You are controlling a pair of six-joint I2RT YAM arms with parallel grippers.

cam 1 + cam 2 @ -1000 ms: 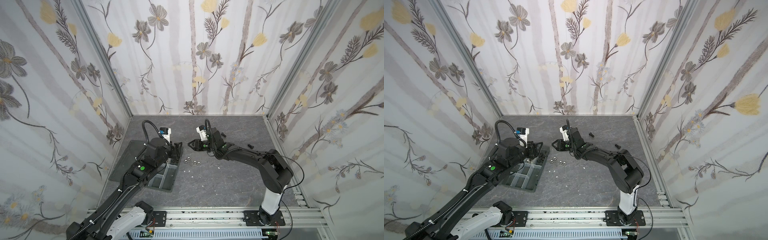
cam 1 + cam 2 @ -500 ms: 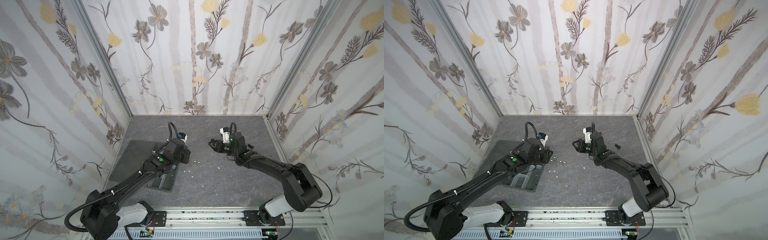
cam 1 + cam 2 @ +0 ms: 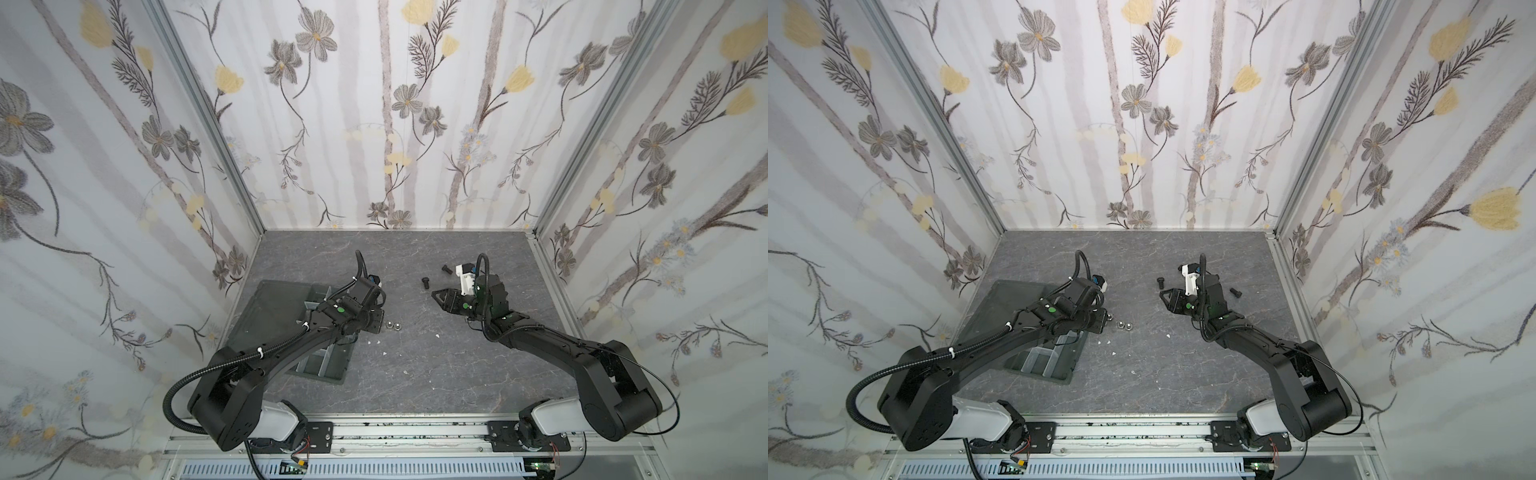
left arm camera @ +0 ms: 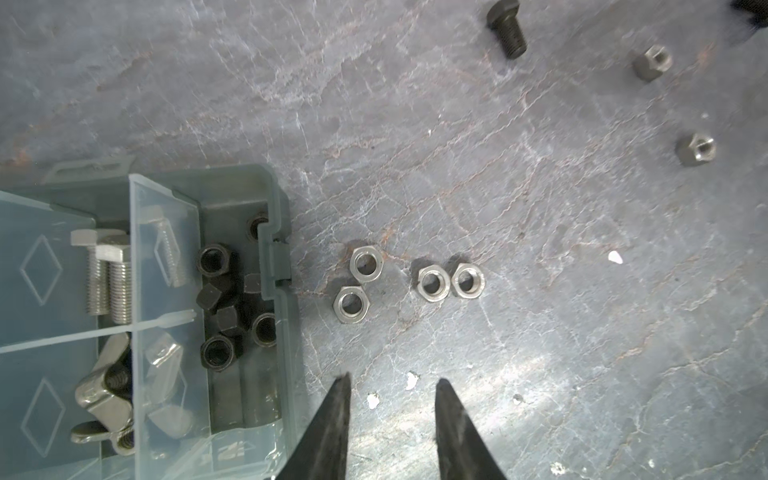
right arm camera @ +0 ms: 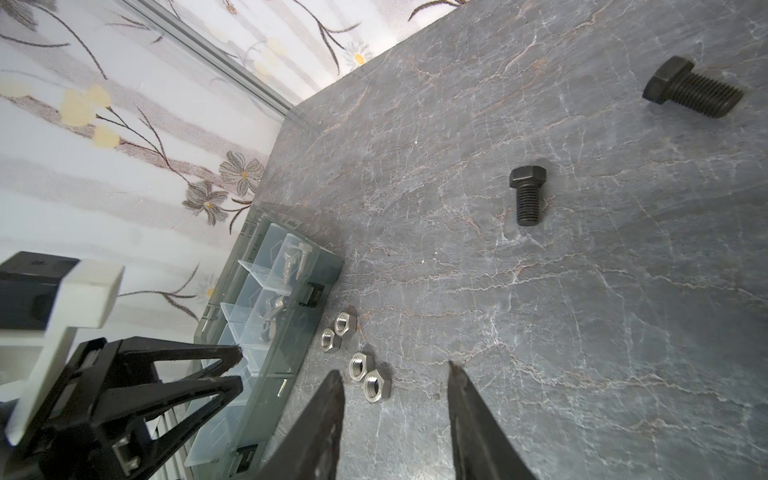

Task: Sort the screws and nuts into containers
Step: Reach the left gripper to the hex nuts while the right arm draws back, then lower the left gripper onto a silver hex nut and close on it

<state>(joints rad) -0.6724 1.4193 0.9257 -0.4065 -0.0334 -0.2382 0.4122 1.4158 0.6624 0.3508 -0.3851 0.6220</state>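
Near four silver nuts [image 4: 423, 277] by the tray [image 4: 293, 324], left gripper [image 4: 393, 380] apart and empty; right gripper [image 5: 395, 370] likewise apart, empty

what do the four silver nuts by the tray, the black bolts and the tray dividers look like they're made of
Silver nuts: bare metal, likely steel; bright, with glints on the flats.
Black bolts: probably steel with a matte black coating; the threads show no shine.
Dividers: translucent greyish plastic; a silver screw shows through one.
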